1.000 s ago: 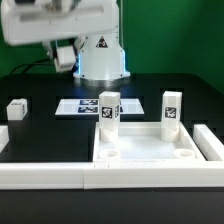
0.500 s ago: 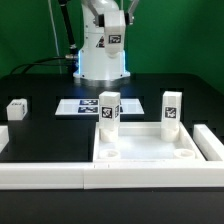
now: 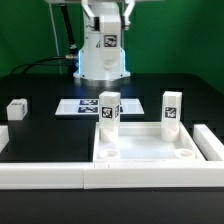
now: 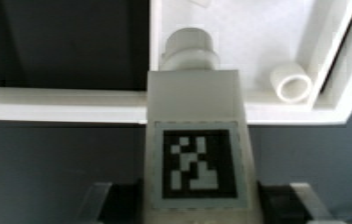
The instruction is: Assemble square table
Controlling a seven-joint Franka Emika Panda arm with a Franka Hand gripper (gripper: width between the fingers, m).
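Wrist view gave us the close look: the gripper (image 4: 199,203) was clamped on the held leg (image 4: 198,125), with a finger (image 4: 105,203) tight against each flank. The leg's black-and-white tag faced the camera. Its round peg end pointed away from the gripper, out over the white square table (image 4: 262,35) lying beyond it. One round socket (image 4: 294,85) showed on the slab just to the side of the peg.

Over to the exterior view, and the gripper (image 3: 108,22) hung high up, in front of the arm's white base. The held leg (image 3: 108,42) dropped straight down from it, tag toward the camera, clear of everything underneath. Well below the gripper and nearer the camera lay the square table (image 3: 140,150), flat on the black table (image 3: 40,140). Two legs stood on it at its far corners: the left upright leg (image 3: 108,112) almost directly beneath the gripper, and the right upright leg (image 3: 171,110) off toward the exterior view's right. The marker board (image 3: 78,105) lay flat below the gripper, just behind the slab. Far out to the exterior view's left sat the loose leg (image 3: 16,109), well apart from the tool.
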